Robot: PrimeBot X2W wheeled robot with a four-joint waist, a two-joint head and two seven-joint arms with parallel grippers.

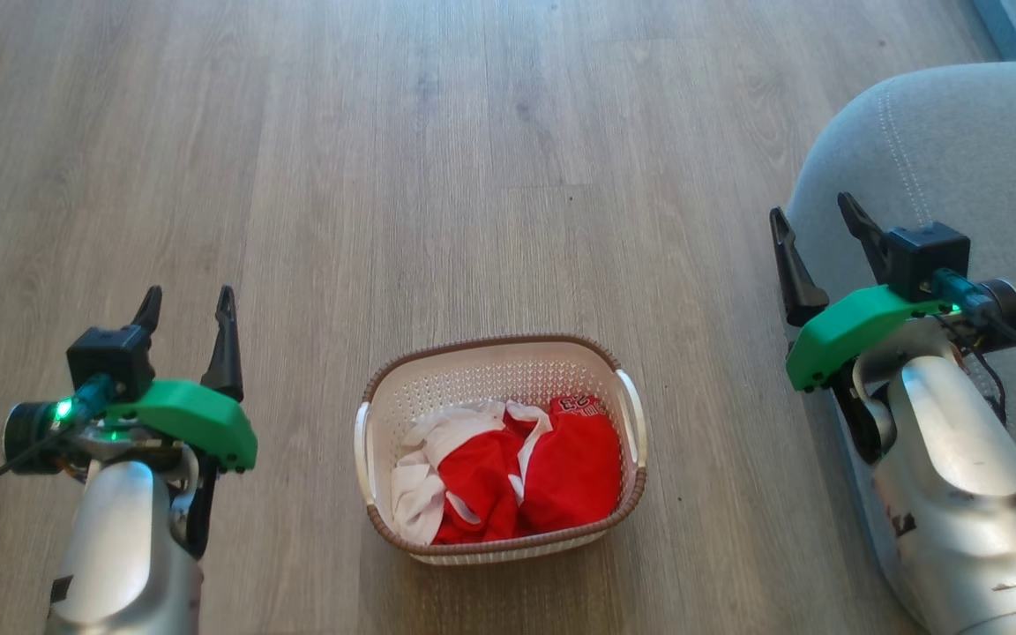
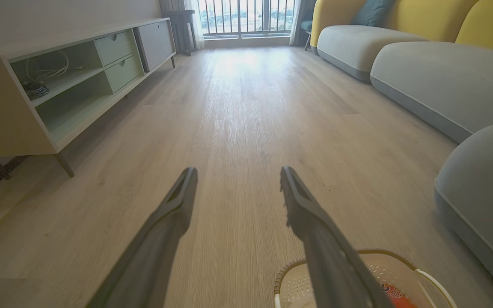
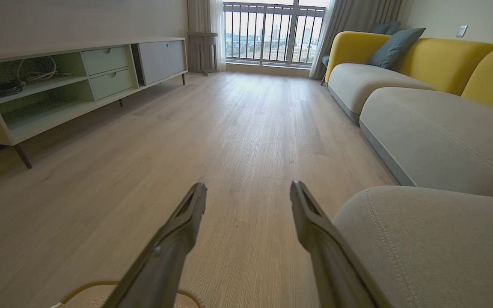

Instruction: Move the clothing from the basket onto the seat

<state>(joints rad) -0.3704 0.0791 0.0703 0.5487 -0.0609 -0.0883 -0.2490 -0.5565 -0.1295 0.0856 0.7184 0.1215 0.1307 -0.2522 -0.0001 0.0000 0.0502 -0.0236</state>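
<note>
The red and white clothing (image 1: 517,476) lay heaped in the basket (image 1: 490,357) on the wood floor (image 1: 384,176), between the arms. The left gripper (image 1: 189,295) and right gripper (image 1: 811,209) hung spread wide, holding nothing, the right one beside the grey seat (image 1: 958,141). White lettering on one red piece was possibly numerals.

The pale wooden floor (image 1: 384,132) carries the basket (image 1: 490,377), upright, near the grey seat (image 1: 958,141). Across the floor from the seat, a long low cabinet (image 2: 58,85) stands on thin legs.
</note>
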